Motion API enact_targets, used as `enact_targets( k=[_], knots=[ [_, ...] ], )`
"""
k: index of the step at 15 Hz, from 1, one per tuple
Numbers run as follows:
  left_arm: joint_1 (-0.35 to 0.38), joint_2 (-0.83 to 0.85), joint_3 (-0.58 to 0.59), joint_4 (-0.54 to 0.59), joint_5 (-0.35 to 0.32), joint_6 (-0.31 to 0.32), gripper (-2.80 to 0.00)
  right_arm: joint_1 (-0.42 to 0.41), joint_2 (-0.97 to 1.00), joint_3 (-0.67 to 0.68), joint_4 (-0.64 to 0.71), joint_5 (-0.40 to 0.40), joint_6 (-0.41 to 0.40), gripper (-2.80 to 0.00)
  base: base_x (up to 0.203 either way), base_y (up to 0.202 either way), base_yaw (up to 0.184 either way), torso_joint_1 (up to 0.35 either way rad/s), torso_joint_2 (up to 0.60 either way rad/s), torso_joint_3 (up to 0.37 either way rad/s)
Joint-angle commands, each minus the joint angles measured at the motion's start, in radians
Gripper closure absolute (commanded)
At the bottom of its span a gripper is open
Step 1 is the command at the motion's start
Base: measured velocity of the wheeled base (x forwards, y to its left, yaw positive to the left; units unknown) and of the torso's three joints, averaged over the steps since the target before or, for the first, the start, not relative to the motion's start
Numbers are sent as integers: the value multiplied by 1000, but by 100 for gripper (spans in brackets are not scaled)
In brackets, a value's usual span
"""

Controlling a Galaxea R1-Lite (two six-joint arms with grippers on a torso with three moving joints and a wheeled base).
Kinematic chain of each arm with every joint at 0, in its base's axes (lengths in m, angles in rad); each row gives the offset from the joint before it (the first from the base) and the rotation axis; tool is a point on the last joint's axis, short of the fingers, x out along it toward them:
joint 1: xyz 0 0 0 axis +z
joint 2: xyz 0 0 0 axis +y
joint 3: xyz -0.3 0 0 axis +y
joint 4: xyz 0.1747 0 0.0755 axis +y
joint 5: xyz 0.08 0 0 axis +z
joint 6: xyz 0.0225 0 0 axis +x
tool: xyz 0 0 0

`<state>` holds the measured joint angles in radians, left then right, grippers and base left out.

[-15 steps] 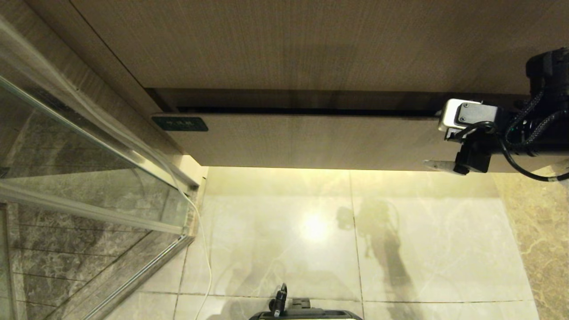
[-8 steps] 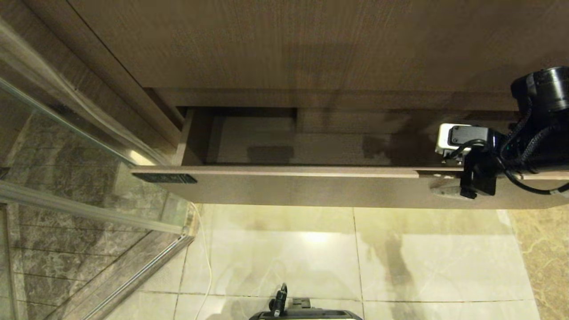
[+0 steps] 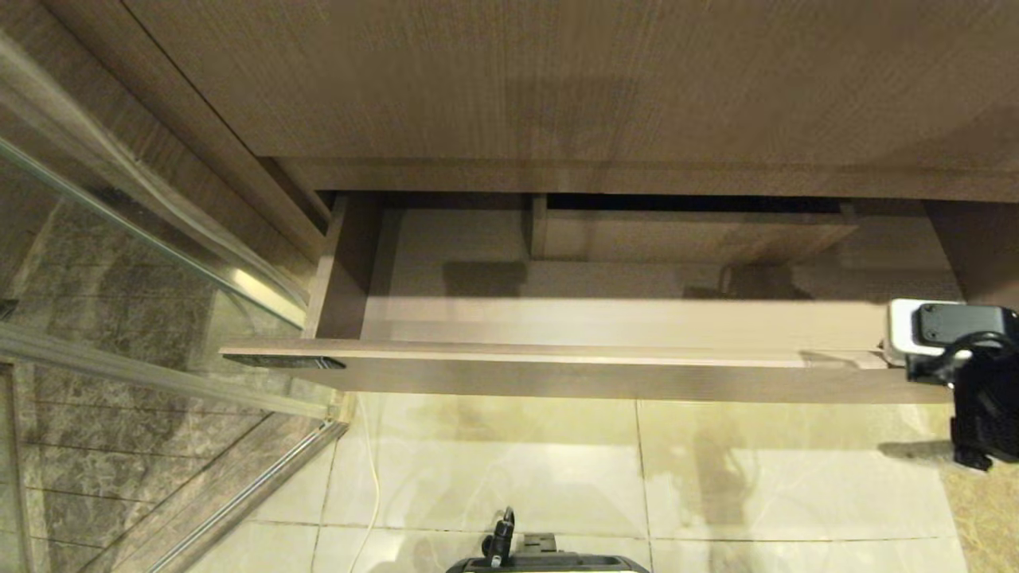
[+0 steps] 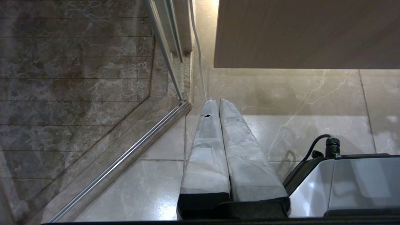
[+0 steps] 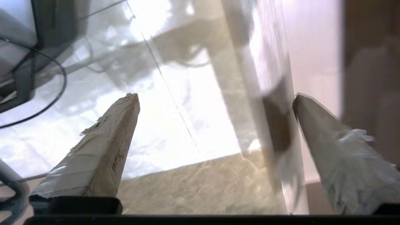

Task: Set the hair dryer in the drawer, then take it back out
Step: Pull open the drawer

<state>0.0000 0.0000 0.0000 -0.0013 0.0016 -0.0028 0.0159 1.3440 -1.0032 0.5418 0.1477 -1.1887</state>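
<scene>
Right gripper [image 5: 215, 100]: fingers spread wide, nothing between them. In the head view its wrist sits at the right end of the drawer [image 3: 557, 374], just beside the front panel's corner; whether a finger touches the panel cannot be told. One taped fingertip [image 5: 125, 106] hangs over the pale floor tiles [image 3: 509, 469], the other stands at the panel's edge.

Drawer: pulled out from under the wood-grain counter [image 3: 509, 79], its dark label [image 3: 283, 362] on the front at the left end, the boxed cutout [image 3: 685, 235] visible inside.

Hair dryer: seen in no view.

Left gripper [image 4: 218, 103]: fingers pressed together, empty, pointing down at the floor near the glass shower partition [image 3: 119, 263].
</scene>
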Motion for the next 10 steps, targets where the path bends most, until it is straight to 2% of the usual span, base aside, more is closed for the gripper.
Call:
enact_targets(
  k=[1, 3, 5, 6, 8, 9, 10],
  knots=[
    [0, 0, 2, 0, 0, 0, 0, -23, -149, 51, 45, 3, -6, -280, 0, 0, 0, 0, 0, 0],
    [0, 0, 2, 0, 0, 0, 0, -51, -233, 73, 65, 20, -3, -280, 0, 0, 0, 0, 0, 0],
    [0, -2, 2, 0, 0, 0, 0, -94, -315, 81, 78, 86, 42, -280, 0, 0, 0, 0, 0, 0],
    [0, 0, 2, 0, 0, 0, 0, -121, -355, 87, 87, 113, 102, -280, 0, 0, 0, 0, 0, 0],
    [0, -2, 2, 0, 0, 0, 0, -138, -433, 93, 91, 114, 227, -280, 0, 0, 0, 0, 0, 0],
    [0, 0, 2, 0, 0, 0, 0, -140, -468, 95, 91, 95, 276, 0, 0, 0, 0, 0, 0, 0],
    [0, 0, 2, 0, 0, 0, 0, -142, -500, 97, 97, 83, 326, 0, 0, 0, 0, 0, 0, 0]
  ],
)
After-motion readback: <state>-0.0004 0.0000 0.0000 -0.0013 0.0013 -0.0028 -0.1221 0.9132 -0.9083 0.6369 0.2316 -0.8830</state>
